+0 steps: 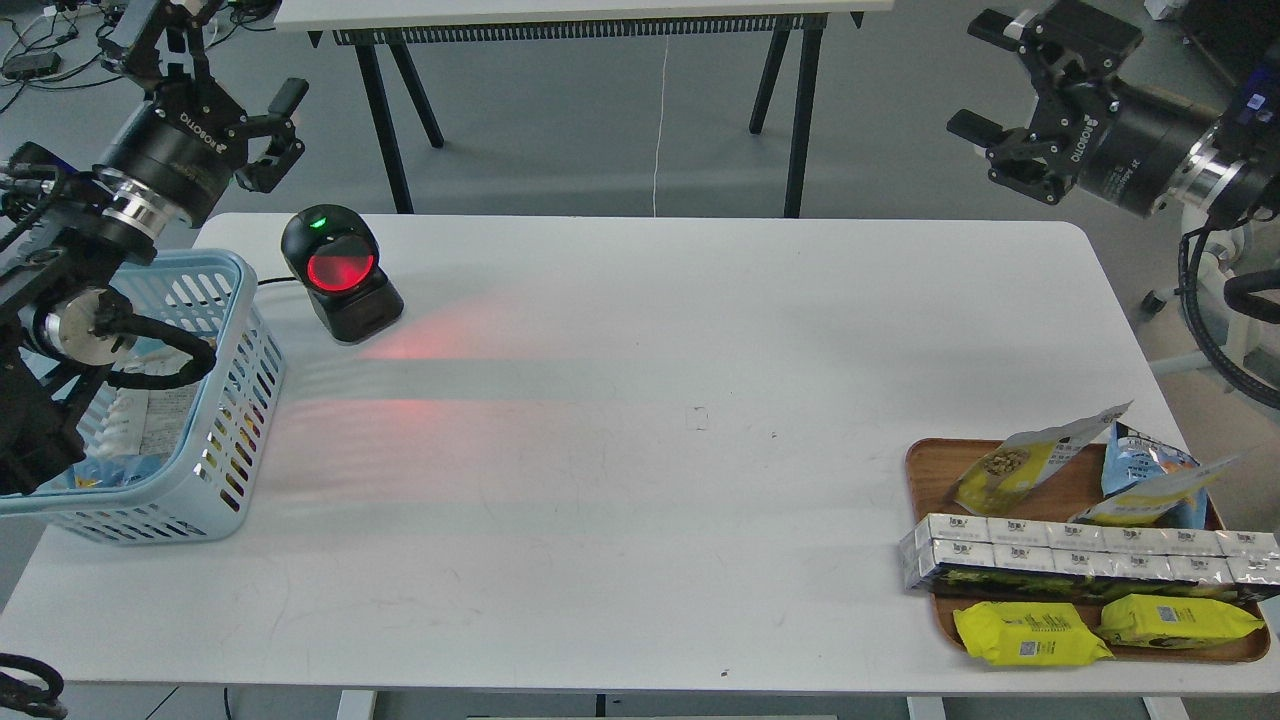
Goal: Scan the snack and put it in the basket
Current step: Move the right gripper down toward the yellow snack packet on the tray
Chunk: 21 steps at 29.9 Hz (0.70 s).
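A: What are the arms made of, by the look of them?

B: Black metal mostly. Each wrist is a thick black cylinder with white "ROBOTIQ" lettering and a bright silver ring behind it.

A: And the ends?

B: The left pincer point(268, 135) has black linked fingers point(290, 95) with flat pads. The right pincer point(990, 85) is built the same, bare linkages showing.

A: Any cables?

B: Black ribbed hoses loop along both arms. The left arm also carries a round silver disc at a joint, and the right shows a small blue patch near the frame edge.
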Available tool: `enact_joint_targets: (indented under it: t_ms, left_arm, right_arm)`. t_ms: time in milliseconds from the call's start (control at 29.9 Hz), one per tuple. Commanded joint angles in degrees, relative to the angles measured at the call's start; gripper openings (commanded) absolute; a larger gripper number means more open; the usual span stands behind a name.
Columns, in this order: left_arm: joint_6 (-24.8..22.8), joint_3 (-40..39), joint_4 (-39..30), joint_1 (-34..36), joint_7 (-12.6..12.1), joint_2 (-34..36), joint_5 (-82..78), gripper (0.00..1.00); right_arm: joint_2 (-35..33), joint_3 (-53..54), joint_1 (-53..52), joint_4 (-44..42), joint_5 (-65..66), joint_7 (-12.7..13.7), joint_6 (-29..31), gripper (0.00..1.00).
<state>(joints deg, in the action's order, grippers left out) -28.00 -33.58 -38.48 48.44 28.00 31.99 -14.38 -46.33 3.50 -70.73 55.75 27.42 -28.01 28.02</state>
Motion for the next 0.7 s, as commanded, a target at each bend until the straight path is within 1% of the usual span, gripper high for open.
enact_joint_targets:
  t_ms: [0,67,167,334,468,568,668]
  left_arm:
    - [0.00,0.10,-0.11,0.08,0.00,-0.44,-0.29,1.00]
    - [0.00,0.27,-0.11,0.16,0.00,-0.61,-0.30,1.00]
    - [0.00,0.45,-0.11,0.43,0.00,-0.70,-0.30,1.00]
    - [0.00,0.53,-0.11,0.52,0.00,-0.70,-0.30,1.00]
    - [0.00,0.80,-0.11,0.43,0.00,-0.88,-0.38,1.00]
    - [0.00,0.80,-0.11,0.34,0.00,-0.97,-0.38,1.00]
    - [0.00,0.80,0.07,0.25,0.00,-0.97,-0.38,1.00]
  right_arm:
    - [-1.04,-1.12,-4.23,0.24,11.14,0.01,-0.02,0.96]
    - [-2.18,-1.39,-5.90,1.20,17.11,0.01,-0.02,0.96]
    - [-3.32,-1.48,-9.51,5.94,33.96,0.01,-0.02,0.96]
    - [-7.71,-1.65,-12.94,16.65,58.67,0.01,-0.02,0.96]
    - [-11.49,-1.83,-13.21,26.58,77.74,0.01,-0.02,0.94]
    - [-13.86,-3.57,-13.12,32.39,87.25,0.01,-0.02,0.94]
    - [-16.33,-6.83,-13.12,37.84,93.50,0.01,-0.02,0.94]
